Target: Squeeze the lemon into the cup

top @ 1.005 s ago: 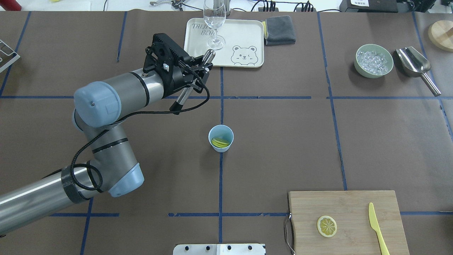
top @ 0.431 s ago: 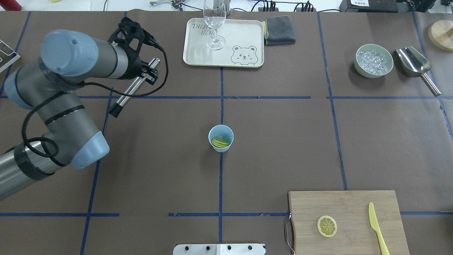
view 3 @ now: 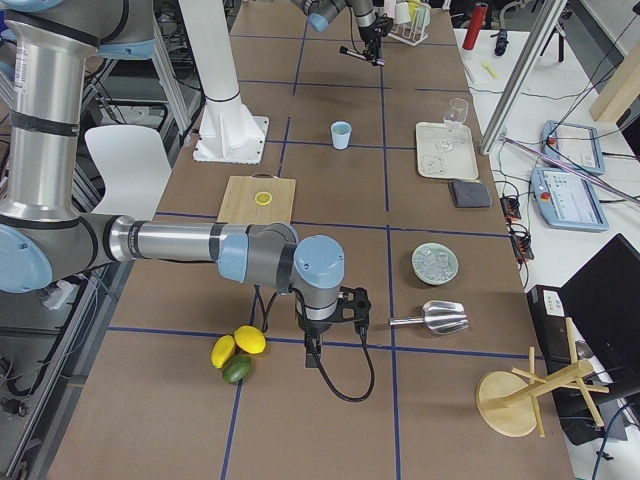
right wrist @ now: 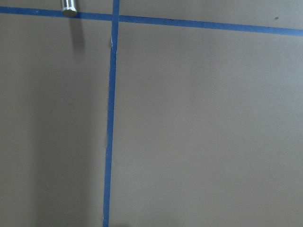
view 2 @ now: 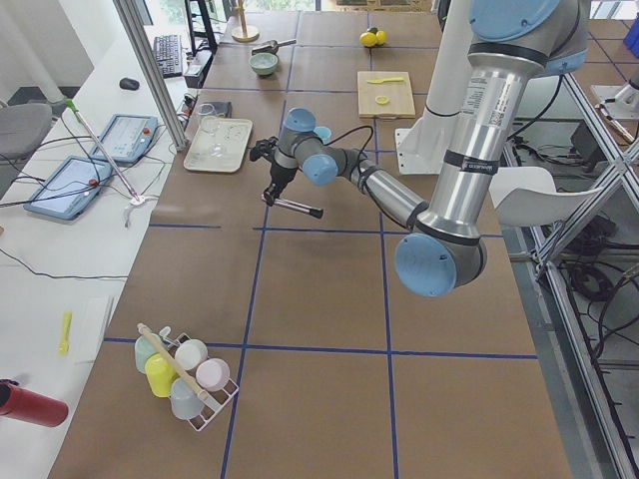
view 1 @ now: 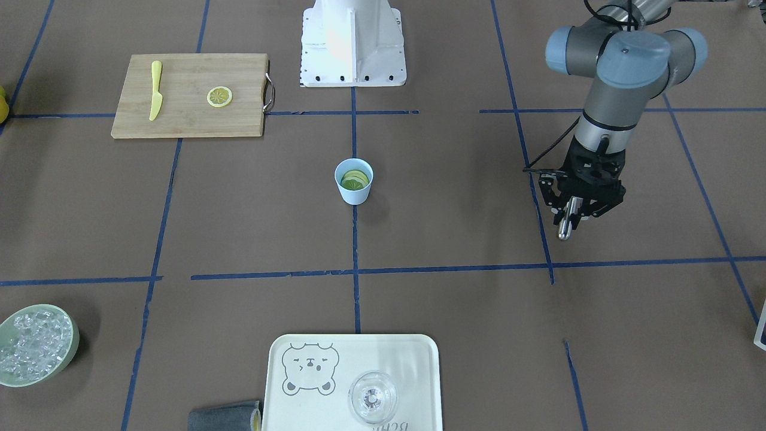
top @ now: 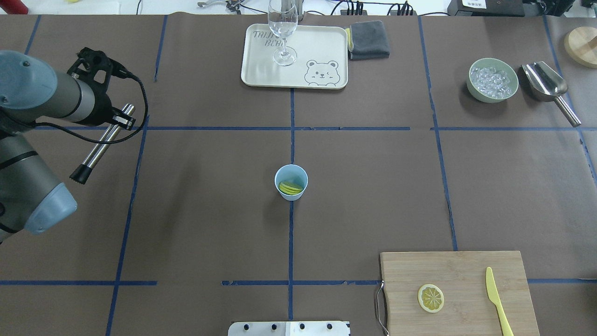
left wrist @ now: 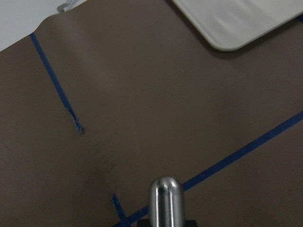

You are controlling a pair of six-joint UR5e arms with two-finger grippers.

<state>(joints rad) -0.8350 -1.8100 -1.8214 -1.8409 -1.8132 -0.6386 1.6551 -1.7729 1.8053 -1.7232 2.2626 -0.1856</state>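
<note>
My left claw (top: 122,119) clamped on black-tipped steel rod (top: 99,149); yellow lemon slices (view 1: 354,178) in light blue plastic cup (view 1: 354,194). Best: lay rod flat on tabletop (top: 373,186) gently.

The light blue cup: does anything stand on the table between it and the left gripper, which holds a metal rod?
Nothing visible does. Between the left gripper, shut on the metal rod, and the cup lies only bare brown table paper. The tray sits farther back, off that line.
</note>
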